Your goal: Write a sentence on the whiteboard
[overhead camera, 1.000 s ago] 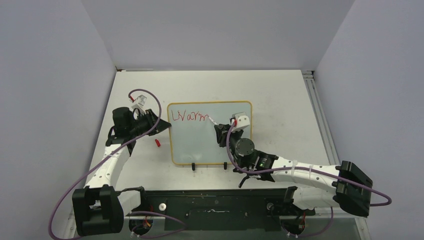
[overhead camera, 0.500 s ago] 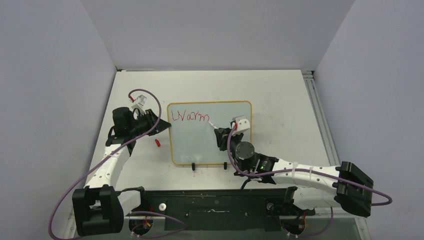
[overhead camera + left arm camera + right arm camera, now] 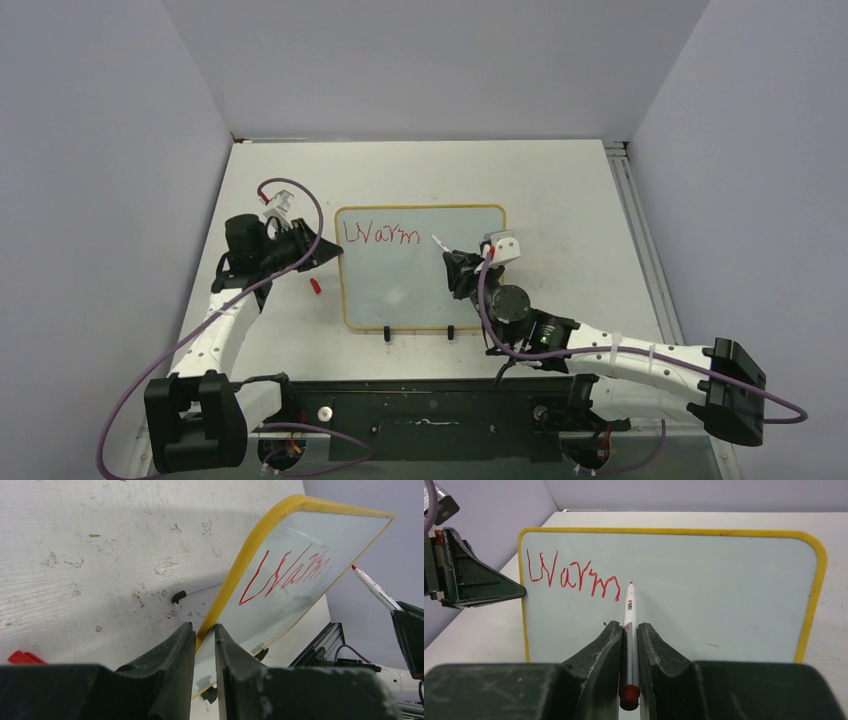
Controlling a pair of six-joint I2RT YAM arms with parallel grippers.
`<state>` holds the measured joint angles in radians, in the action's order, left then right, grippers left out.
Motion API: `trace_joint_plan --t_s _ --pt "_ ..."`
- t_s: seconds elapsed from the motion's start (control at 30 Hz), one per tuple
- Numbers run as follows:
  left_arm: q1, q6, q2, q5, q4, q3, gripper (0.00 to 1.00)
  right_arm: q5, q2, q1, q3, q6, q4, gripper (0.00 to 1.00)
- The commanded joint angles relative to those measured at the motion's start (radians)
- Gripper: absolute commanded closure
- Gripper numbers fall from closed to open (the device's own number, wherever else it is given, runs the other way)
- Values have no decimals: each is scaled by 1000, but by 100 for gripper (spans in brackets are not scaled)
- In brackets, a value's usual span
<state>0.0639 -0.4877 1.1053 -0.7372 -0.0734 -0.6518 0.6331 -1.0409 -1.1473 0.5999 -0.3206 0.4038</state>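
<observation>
The whiteboard [image 3: 415,290] is standing upright on its two black feet near the middle of the table [image 3: 570,200], its face turned toward the arms. The sentence [image 3: 573,576] is showing only one red word, "Warm", along the top left of the board. The left gripper [image 3: 203,631] is pinching the board's yellow left edge, its fingers pressed against both sides of the frame. The right gripper [image 3: 626,626] is clamping a red marker [image 3: 629,611] between its fingers and pointing the tip up just right of the last letter; in the left wrist view the tip is sitting off the surface. A small red cap [image 3: 315,286] is lying on the table just left of the board.
</observation>
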Motion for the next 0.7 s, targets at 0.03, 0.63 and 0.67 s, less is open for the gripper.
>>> trace_joint_plan --t_s 0.03,0.63,0.67 --pt "-6 15 -18 -14 11 -44 81 52 39 8 24 30 -16 95" --pt "-6 17 -12 -15 11 -46 81 65 24 42 14 30 -18 95" --pt "-6 17 -12 -16 11 -45 81 62 21 44 15 32 -18 95"
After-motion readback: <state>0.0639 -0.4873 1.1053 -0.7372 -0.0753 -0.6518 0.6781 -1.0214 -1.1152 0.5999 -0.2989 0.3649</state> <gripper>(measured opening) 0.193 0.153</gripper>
